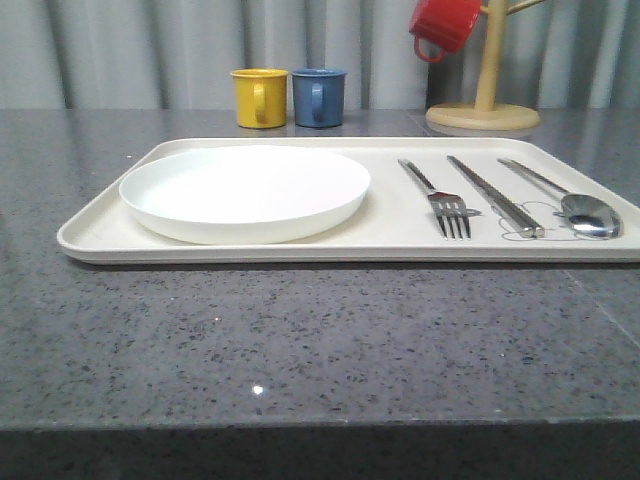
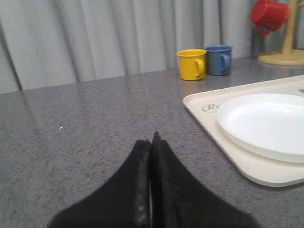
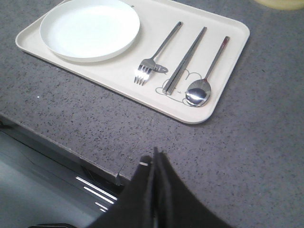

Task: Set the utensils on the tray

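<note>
I find both pincers clenched on nothing, the right pincer (image 3: 154,164) nearer, fork (image 3: 156,53), chopsticks (image 3: 185,59) and spoon (image 3: 209,69) lying lengthwise ahead of it on the tray (image 3: 228,99).

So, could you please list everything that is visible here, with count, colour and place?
tray: 1, cream, on the grey table
plate: 1, white, on the tray's left part
fork: 1, silver, on the tray, right of the plate
chopsticks: 1 pair, silver, between fork and spoon
spoon: 1, silver, rightmost on the tray
yellow mug: 1, behind the tray
blue mug: 1, beside the yellow mug
red mug: 1, hanging on a wooden stand
curtain: grey, behind the table
left gripper: black, shut, above bare table
right gripper: black, shut, empty
</note>
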